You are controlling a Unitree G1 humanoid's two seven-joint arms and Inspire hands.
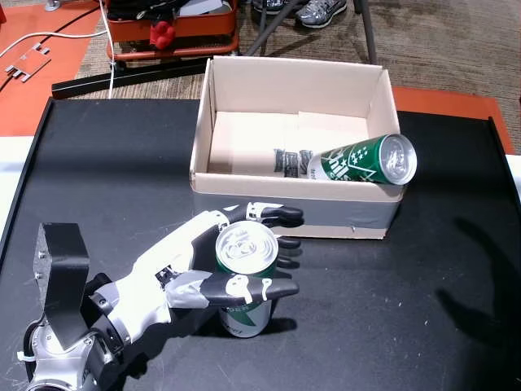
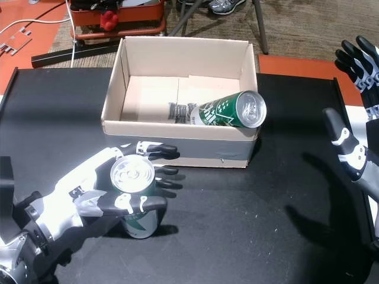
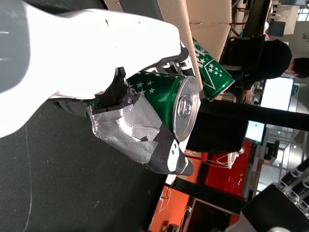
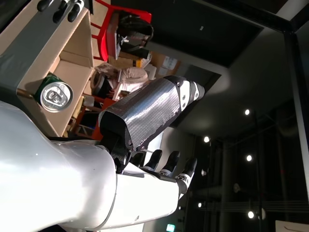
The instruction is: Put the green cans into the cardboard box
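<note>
A green can stands upright on the black table, just in front of the cardboard box. My left hand is open around this can: the thumb crosses its near side and the fingers reach along its far side. In the left wrist view the same can lies under the taped thumb. A second green can lies tilted inside the box, its top resting on the front right corner. My right hand hovers open at the table's right edge, holding nothing.
A red cart and chair legs stand on the floor behind the box, with a person's shoes nearby. Orange mats flank the table. A person appears in the left wrist view's background.
</note>
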